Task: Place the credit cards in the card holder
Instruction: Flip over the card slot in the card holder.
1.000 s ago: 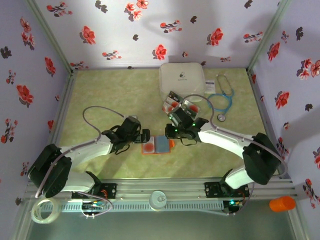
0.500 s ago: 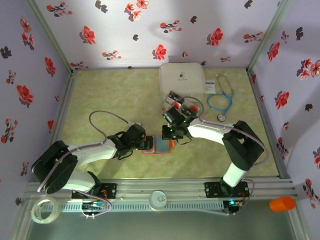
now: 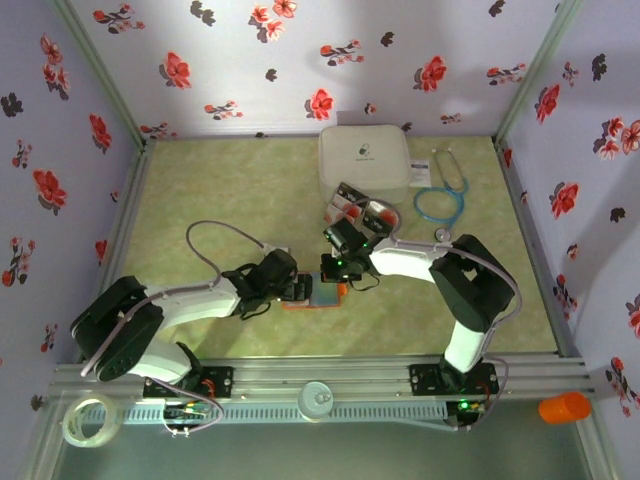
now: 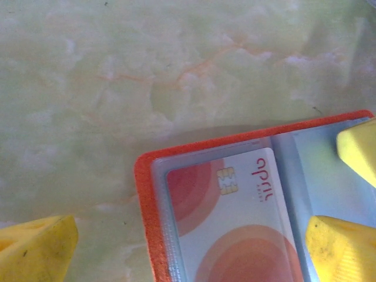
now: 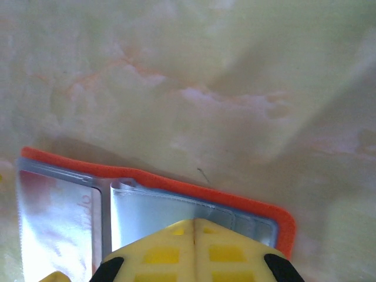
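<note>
The orange card holder (image 3: 325, 293) lies open on the table, grey-blue inside. One credit card (image 4: 235, 217) with red circles and a chip sits under the clear pocket of its left half (image 4: 144, 205). My left gripper (image 4: 188, 249) is open, its yellow fingers (image 4: 38, 249) straddling that half from the left (image 3: 299, 288). My right gripper (image 5: 194, 226) is shut, its tips together over the right pocket of the holder (image 5: 176, 182); from above it (image 3: 331, 272) comes in from the far side. More credit cards (image 3: 350, 208) lie loose beside the white case.
A big white rounded case (image 3: 364, 160) stands at the back centre, with a blue stethoscope (image 3: 440, 200) to its right. An orange cylinder (image 3: 565, 407) and a tape roll (image 3: 90, 422) lie outside the near rail. Floral walls close in the table.
The right gripper closed fully and slid left and nearer onto the holder's right half. The left gripper moved right until its fingers straddle the holder's left half.
</note>
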